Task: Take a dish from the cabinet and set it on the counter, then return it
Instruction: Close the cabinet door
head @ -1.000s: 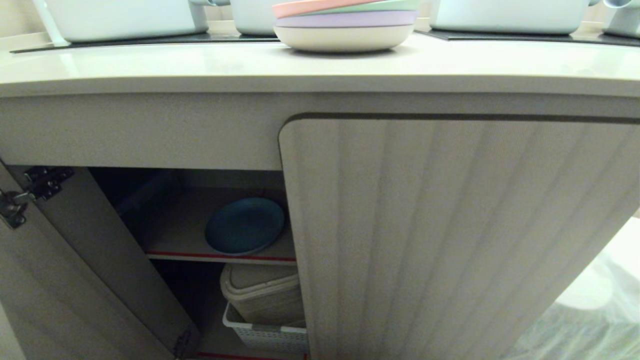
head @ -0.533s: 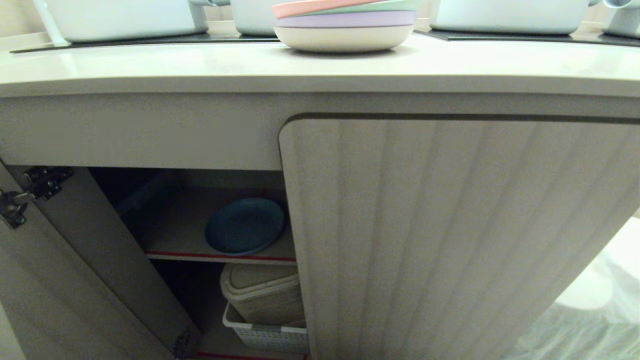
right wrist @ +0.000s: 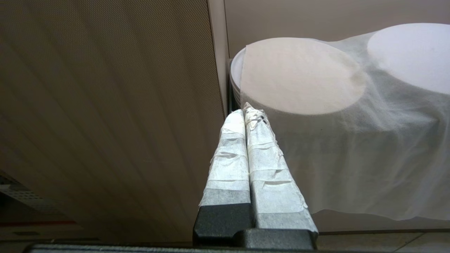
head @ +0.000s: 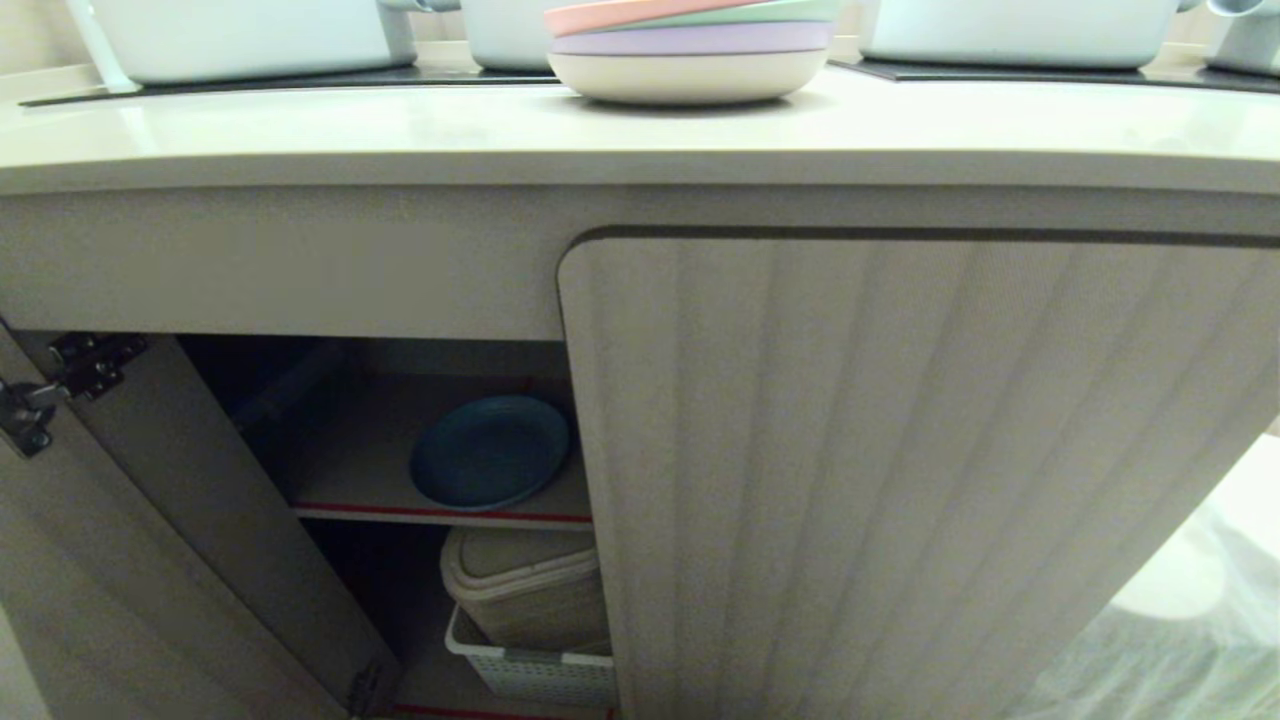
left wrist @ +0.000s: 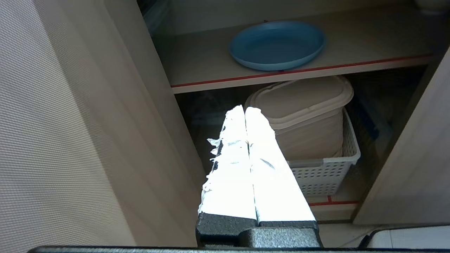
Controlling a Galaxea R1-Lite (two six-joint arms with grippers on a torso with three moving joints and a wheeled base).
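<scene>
1. The light blue dish (head: 490,452) lies flat on the cabinet's inner shelf (head: 345,470), lower left of centre in the head view, its near rim just behind the strip of red tape (head: 440,513) that marks the shelf's front edge.

2. The left door (head: 190,540) of the cabinet (head: 300,270) stands swung out, its hinge (head: 60,385) exposed at the far left; the right door (head: 900,480) is closed and fills the right half of the frame, so the way in is a narrow opening between them.

3. The left gripper (left wrist: 245,109), seen in the left wrist view, is pressed closed and holds nothing; it points into the opening, well short of the dish and below shelf height, in front of a lidded beige bin (left wrist: 302,105) standing in a white perforated basket (left wrist: 327,168).

4. The right gripper (right wrist: 245,112) is likewise closed and empty, parked outside the closed door beside cloth-draped round forms (right wrist: 316,105).

5. The counter (head: 640,130) runs across the top of the head view, its rounded lip overhanging the doors; a stack of pastel plates (head: 690,45) sits top centre, white pots (head: 250,35) stand on the black hob panels behind, and bare surface shows on either side.

6. With the dish inside and neither gripper on it, the cycle looks either finished or unstarted; which, cannot be judged.
</scene>
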